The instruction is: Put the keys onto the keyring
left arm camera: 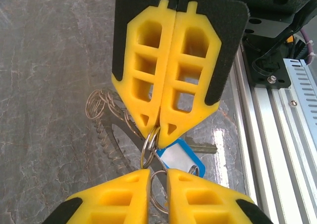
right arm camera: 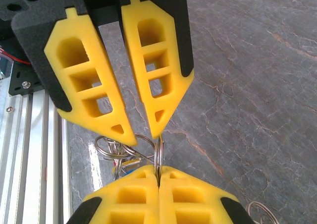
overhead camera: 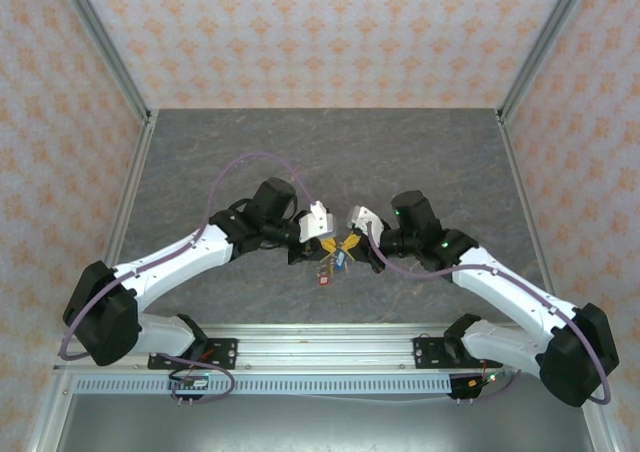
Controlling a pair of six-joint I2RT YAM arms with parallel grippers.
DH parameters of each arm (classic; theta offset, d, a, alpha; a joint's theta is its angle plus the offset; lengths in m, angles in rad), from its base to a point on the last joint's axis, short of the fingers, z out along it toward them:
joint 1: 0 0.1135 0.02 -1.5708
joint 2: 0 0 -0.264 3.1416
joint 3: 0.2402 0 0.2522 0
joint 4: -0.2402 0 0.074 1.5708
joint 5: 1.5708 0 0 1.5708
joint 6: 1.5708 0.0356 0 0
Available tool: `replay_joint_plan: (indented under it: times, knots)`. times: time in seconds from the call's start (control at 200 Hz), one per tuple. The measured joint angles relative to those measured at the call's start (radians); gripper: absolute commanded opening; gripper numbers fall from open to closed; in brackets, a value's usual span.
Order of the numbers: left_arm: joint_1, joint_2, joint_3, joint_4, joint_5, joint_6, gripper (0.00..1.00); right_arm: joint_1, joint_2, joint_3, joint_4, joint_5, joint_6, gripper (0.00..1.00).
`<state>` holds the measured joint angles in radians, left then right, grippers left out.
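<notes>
Grey marbled counter [overhead camera: 200, 162], patterned walls behind, aluminium rail [left arm camera: 277, 135] along the near edge. Left arm [overhead camera: 170, 257] and right arm [overhead camera: 500, 277]: meeting tip to tip at mid-counter. Left jaws: parted a little, with a thin wire loop standing in the gap between the yellow fingers [left arm camera: 119, 196]; no grip seen. Right jaws: closed tight, fingertips [left arm camera: 171, 120] pinching the small ring [left arm camera: 147, 147]. Keyring [left arm camera: 110, 135]: jagged rim, under the meeting jaws, partly hidden; whether it rests on the counter or is lifted cannot be told. Keys [overhead camera: 332, 264]: bunched below the jaws. Blue key [left arm camera: 181, 157]: just beside the small ring, blade towards the rail. Red key [overhead camera: 322, 277]: nearest the arm bases. Wire rings [left arm camera: 99, 102]: at the keyring's far edge.
</notes>
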<state>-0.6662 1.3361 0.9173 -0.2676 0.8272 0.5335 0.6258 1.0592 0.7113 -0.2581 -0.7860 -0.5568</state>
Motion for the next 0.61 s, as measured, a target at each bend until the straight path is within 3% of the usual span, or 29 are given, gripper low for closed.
replay_joint_plan:
  times: [0.606]
  knots:
    - [-0.008,0.013,0.000,0.017,0.002,-0.011,0.25,0.006,0.014,-0.002,0.012,0.001,-0.007,0.00]
